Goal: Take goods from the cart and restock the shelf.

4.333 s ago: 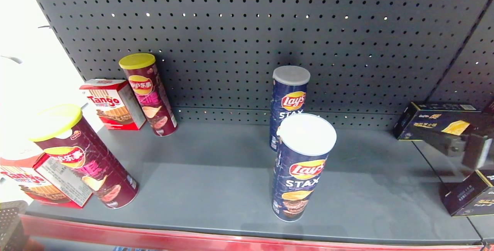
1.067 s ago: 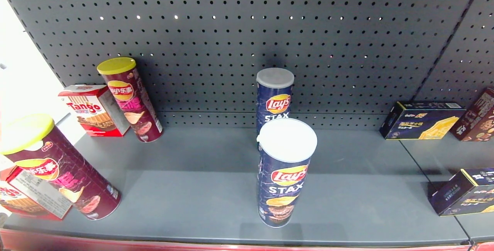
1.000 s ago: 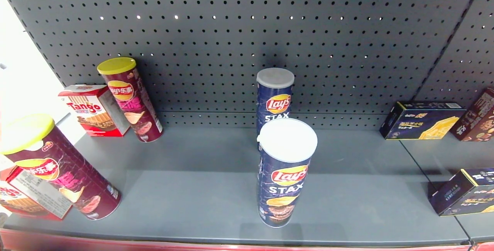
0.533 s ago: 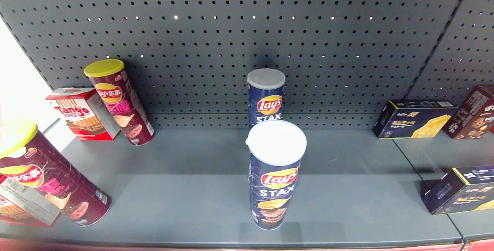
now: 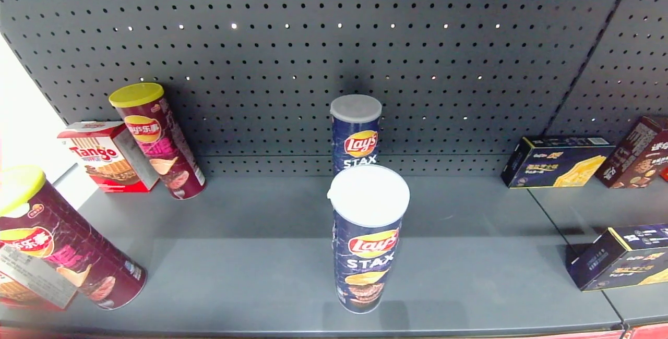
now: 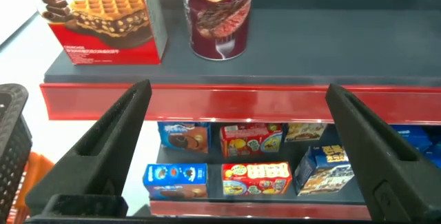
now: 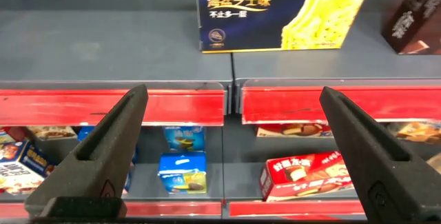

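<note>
Head camera shifted — stock on shelf (image 5: 250,271) unmoved. Left claw (image 6: 238,89) and right claw (image 7: 234,92) both apart, empty, in front of shelf — next pick due.

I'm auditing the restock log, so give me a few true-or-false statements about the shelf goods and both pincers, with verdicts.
1. The front blue chip can stands upright directly before the rear blue chip can. True.
2. The maroon chip cans have white lids. False: their lids are yellow.
3. The left pincer grips a can. False: it is open and empty.
4. The right pincer is open and empty. True.
5. The red wafer box stands at the right end of the shelf. False: it stands at the left end.
</note>
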Available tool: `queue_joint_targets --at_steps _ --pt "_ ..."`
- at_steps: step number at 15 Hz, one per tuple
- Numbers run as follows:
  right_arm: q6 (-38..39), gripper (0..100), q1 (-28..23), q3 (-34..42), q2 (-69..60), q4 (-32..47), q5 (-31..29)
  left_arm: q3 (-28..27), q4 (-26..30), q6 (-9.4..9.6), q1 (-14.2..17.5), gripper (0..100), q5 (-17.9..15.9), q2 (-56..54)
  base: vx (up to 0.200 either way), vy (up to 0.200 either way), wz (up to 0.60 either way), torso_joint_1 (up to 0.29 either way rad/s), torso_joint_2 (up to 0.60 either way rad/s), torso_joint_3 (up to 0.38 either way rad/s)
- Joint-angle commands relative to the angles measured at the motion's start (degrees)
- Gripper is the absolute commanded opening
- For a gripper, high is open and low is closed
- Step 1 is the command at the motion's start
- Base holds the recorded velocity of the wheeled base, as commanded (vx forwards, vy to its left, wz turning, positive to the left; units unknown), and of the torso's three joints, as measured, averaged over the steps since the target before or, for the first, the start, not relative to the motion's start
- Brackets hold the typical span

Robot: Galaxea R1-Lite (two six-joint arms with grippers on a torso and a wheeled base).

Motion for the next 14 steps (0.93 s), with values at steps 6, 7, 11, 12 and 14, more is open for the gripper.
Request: queue_joint_targets --at_steps 6,7,11,12,14 --pt "0.0 100 0.0 0.0 0.1 0.0 0.0 0.0 0.1 0.16 0.0 100 0.0 0.0 0.000 0.000 0.00 0.000 0.00 0.000" --pt "0.0 100 0.0 0.0 0.1 0.0 0.0 0.0 0.0 0.07 0.0 100 0.0 0.0 0.000 0.000 0.00 0.000 0.00 0.000" --pt "0.0 100 0.0 0.0 0.1 0.0 0.0 0.0 0.0 -0.02 0.0 100 0.0 0.0 0.000 0.000 0.00 0.000 0.00 0.000" --pt "0.0 100 0.0 0.0 0.1 0.0 0.0 0.0 0.1 0.07 0.0 100 0.0 0.0 0.000 0.000 0.00 0.000 0.00 0.000" --pt "0.0 100 0.0 0.0 0.1 0.0 0.0 0.0 0.1 0.16 0.0 100 0.0 0.0 0.000 0.000 0.00 0.000 0.00 0.000"
